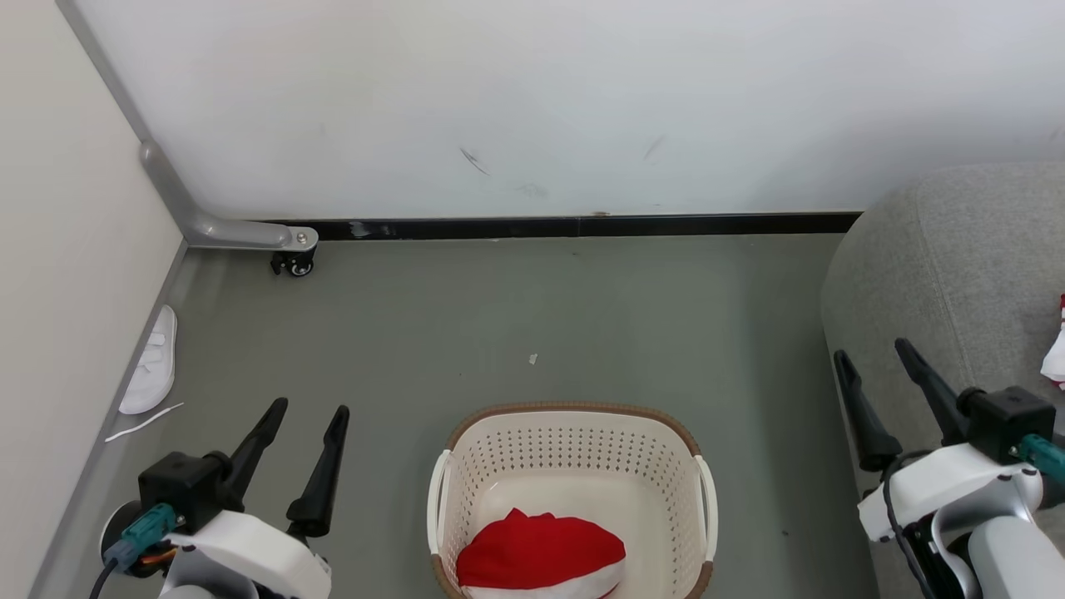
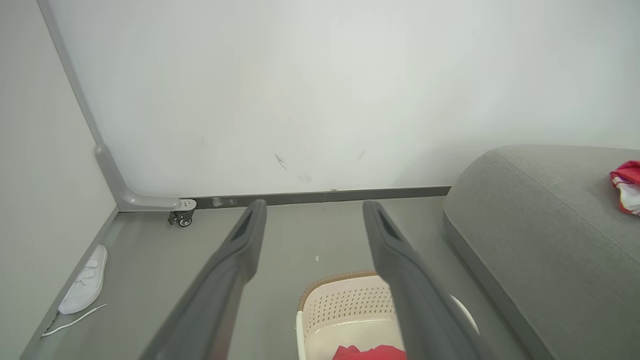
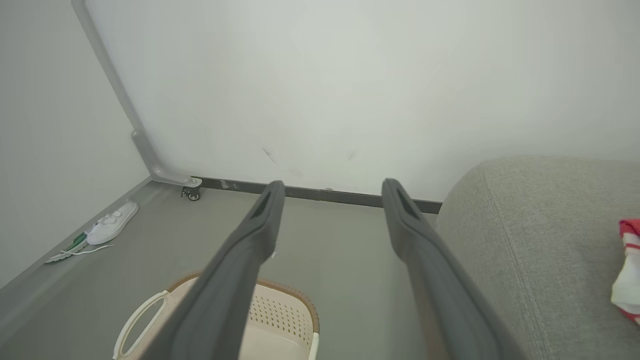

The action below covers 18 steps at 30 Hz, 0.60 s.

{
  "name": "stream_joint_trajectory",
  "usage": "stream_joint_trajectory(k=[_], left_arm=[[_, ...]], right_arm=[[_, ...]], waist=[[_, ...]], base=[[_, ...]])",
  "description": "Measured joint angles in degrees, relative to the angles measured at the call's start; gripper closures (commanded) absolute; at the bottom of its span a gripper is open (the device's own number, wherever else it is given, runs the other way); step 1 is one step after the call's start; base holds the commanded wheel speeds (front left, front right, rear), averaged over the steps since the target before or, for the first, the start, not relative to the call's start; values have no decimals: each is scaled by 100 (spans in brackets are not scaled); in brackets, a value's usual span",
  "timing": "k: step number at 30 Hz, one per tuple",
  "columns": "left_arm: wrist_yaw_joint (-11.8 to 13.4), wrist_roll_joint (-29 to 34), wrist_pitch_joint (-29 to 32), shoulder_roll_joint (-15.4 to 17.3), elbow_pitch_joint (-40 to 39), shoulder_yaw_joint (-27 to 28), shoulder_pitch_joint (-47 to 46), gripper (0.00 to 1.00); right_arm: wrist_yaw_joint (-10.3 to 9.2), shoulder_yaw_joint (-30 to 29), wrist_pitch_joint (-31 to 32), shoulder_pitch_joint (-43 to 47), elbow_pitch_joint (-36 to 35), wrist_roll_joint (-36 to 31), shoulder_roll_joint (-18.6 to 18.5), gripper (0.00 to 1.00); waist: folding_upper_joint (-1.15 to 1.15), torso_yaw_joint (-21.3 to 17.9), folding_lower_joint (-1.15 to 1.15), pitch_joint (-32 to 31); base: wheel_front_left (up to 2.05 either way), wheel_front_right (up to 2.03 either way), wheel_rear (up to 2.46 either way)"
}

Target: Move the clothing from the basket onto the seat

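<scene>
Head view: red garment (image 1: 539, 549) in laundry basket (image 1: 574, 433), 6 o'clock; 2nd garment (image 1: 1055, 353) on sofa (image 1: 940, 266), 3 o'clock. Left claw (image 1: 309, 408), right claw (image 1: 872, 351) released.

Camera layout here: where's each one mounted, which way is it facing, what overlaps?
Head view: on the head, looking forward and down at the basket; left hand and right hand show, both open.
Left wrist view: on the left wrist, looking along its own fingers toward the wall, basket below.
Right wrist view: on the right wrist, along its own fingers toward the same wall, sofa at right.
Shared: all three see basket, sofa, white slipper and the red garment on the sofa.
</scene>
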Motion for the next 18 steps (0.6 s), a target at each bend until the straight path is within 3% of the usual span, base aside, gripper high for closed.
stream_joint_trajectory(k=[18], left_arm=[[-33, 196, 0, -71, 146, 355, 202, 0]], right_arm=[[0, 127, 0, 120, -29, -35, 103, 0]], waist=[[0, -136, 0, -45]], base=[[0, 0, 0]])
